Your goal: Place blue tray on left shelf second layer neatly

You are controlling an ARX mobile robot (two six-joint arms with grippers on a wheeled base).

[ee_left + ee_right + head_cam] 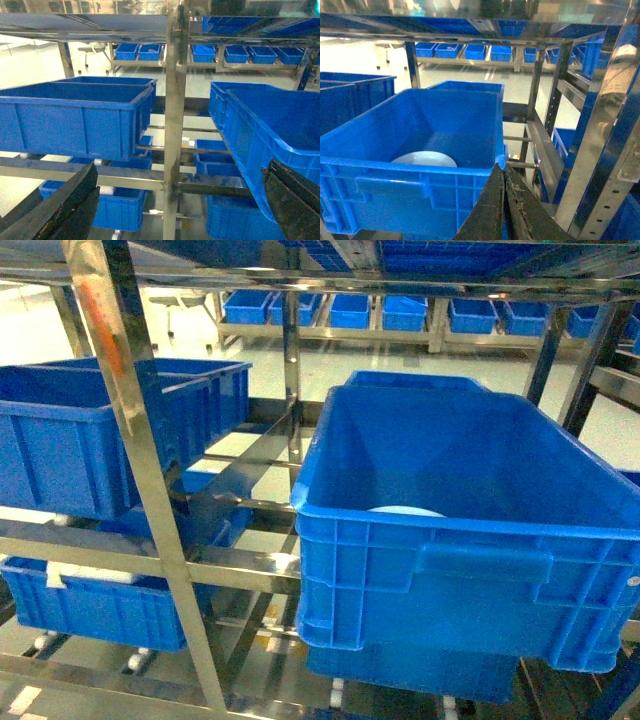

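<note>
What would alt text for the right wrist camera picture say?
A pale round tray lies inside a big blue crate on a shiny steel rack. The right gripper's dark fingers are pressed together at the crate's front corner, holding nothing.

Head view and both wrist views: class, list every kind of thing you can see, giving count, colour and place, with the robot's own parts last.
Round tray: one, pale, lying inside the large crate.
Large crate: one, deep blue, front right on the rack.
Other crates: several, deep blue, left tiers, lower tiers and the far rack.
Left shelf: one, shiny steel posts and rails.
Left gripper: black, open, empty, bottom of the left wrist view.
Right gripper: black, shut, empty, by the large crate's front corner.
</note>
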